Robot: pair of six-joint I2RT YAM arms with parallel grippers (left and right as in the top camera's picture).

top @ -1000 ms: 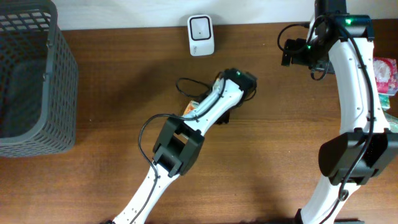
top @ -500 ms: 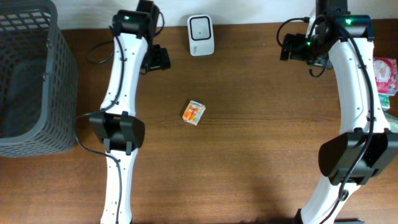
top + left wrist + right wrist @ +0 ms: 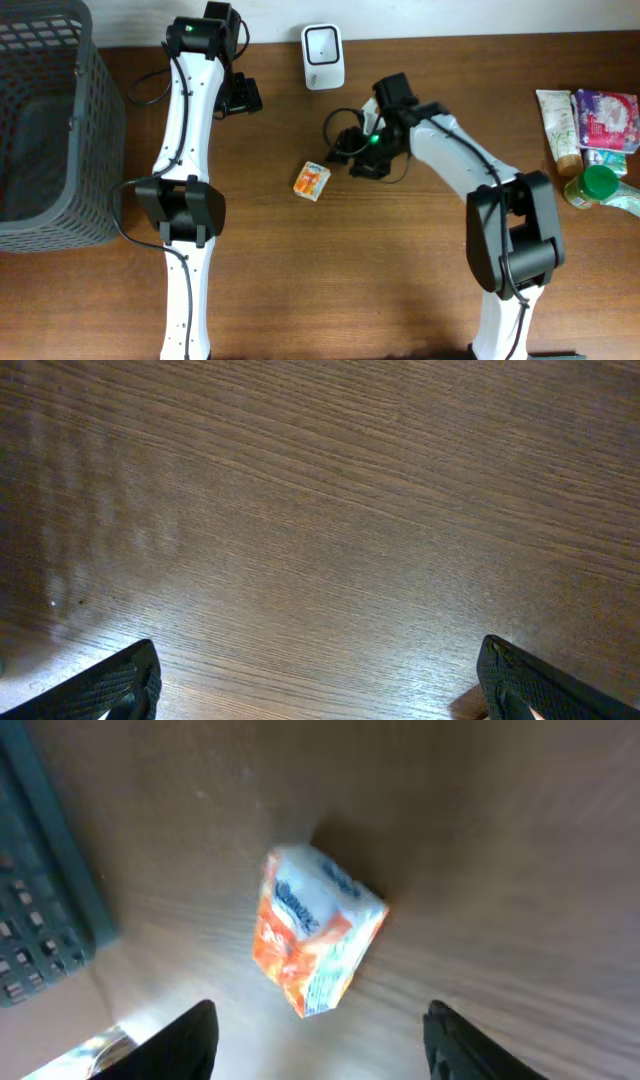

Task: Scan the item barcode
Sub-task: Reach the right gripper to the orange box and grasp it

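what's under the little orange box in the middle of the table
Only the wooden table: the orange box lies directly on it. Its underside is covered, so any barcode there cannot be seen.

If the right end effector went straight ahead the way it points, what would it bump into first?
Probably the small orange-and-white box. It lies straight ahead of the right end effector, centred between its spread fingers, with nothing in between. How far off is unclear.

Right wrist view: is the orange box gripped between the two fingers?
No: the orange box lies on the table, ahead of the fingers and touching neither.
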